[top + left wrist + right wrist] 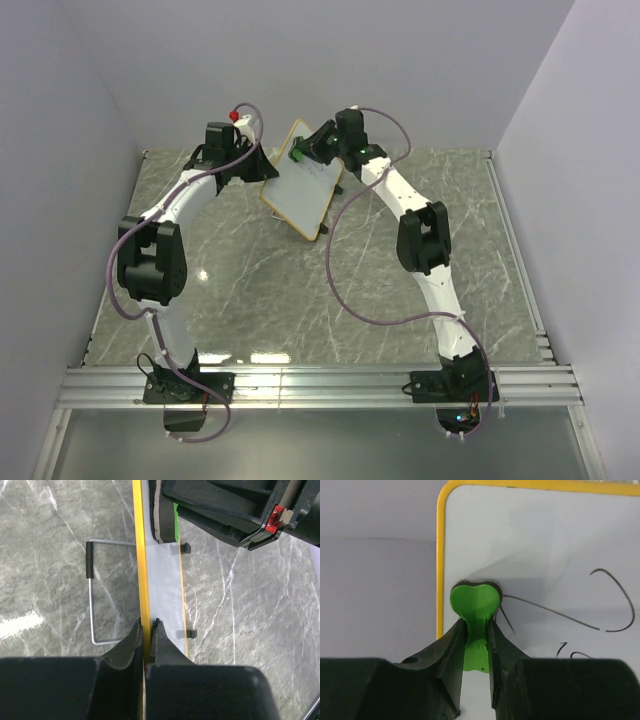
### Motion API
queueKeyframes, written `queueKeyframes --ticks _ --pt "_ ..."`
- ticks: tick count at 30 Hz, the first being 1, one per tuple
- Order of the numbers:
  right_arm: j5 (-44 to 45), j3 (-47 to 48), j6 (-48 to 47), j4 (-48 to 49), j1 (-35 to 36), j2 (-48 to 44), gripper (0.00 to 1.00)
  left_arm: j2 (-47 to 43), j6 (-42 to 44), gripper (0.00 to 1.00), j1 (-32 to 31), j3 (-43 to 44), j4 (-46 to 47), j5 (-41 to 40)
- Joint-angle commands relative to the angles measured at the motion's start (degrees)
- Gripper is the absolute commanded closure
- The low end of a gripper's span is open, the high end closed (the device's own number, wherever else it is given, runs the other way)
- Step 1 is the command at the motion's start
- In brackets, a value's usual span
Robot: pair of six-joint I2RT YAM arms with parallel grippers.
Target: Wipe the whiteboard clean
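The whiteboard (303, 185) was held tilted over the far worktop (250, 290), the left jaws clamped on its yellow frame. The right jaws, closed on the green eraser (475, 600), pressed it against the board; wiping seemed under way, and the next sweep needed steady pressure across the black scribbles (615, 600)

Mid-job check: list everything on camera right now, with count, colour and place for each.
whiteboard: one, white with yellow frame, tilted up at the table's far middle
scribbles: a few, thin black lines, on the board's face beside the eraser
eraser: one, green, pressed on the board near a corner
wire stand: one, silver with black sleeve, off the board's back
table: one, grey marble, under everything
cables: two, purple, one along each arm
arms: two, white and black, bases at the near edge
left tool: black, shut on the board's frame
right tool: black, shut on the eraser
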Motion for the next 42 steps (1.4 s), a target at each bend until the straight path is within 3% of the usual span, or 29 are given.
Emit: queueKeyframes --ticks 1,5,13,19,27,31,33,42 --pt "1.2 -4.5 -4.2 -4.2 0.0 -0.5 1.0 1.1 5.8 1.0 -6.5 -1.8 -11.9 7.4" --pt "0.3 -13.9 -7.5 -8.6 -0.3 -4.1 1.0 0.3 6.3 1.0 -6.5 -2.2 -12.0 7.0" --pt "-0.3 -18.1 -10.1 -13.8 -0.1 -4.9 1.0 -1.7 6.6 1.0 -6.6 -4.4 -12.9 7.6" --pt "0.7 -10.2 -9.8 -19.8 -0.1 -1.6 1.0 -3.4 6.5 1.0 -7.3 -6.6 -14.1 8.3" --pt "0.6 -17.2 -9.2 -21.2 0.9 -4.4 1.0 -5.5 7.6 1.0 -8.4 -8.0 -15.6 6.7" --pt "-0.3 -11.4 -9.4 -23.3 1.2 -1.8 1.0 -4.8 7.6 1.0 -8.4 -8.5 -15.7 7.7" --pt "-1.7 -9.0 -8.2 -21.8 1.3 -0.3 1.0 -4.7 7.4 1.0 -8.4 -8.8 -15.5 8.1" --pt "-8.5 1.2 9.0 2.0 2.0 4.1 1.0 -3.8 7.8 1.0 -8.7 -9.2 -15.4 10.1"
